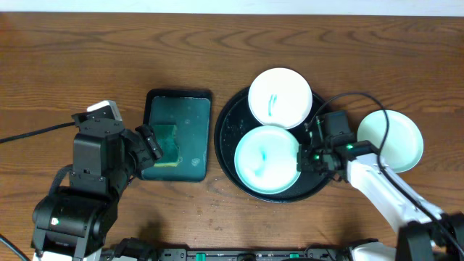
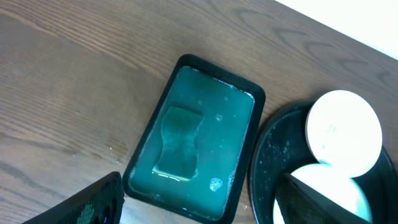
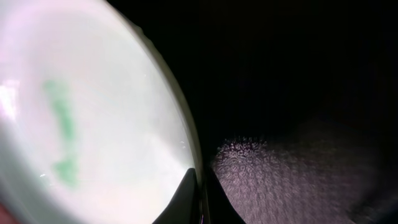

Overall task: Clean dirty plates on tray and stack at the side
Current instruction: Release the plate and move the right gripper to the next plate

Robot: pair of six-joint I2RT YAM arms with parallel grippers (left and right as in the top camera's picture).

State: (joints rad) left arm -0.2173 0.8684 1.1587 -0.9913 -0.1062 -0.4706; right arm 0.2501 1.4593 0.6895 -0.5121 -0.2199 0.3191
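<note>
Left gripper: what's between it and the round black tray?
The green tray with the sponge in it, then only a sliver of bare table before the black tray. Both the overhead and left wrist views show it.

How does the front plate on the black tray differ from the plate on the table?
The front plate lies in the black tray, the table plate on bare wood. The front plate has a teal smear; the table plate looks clean. The right hand pinches the front plate's rim, not the table plate. Both are round and white.
</note>
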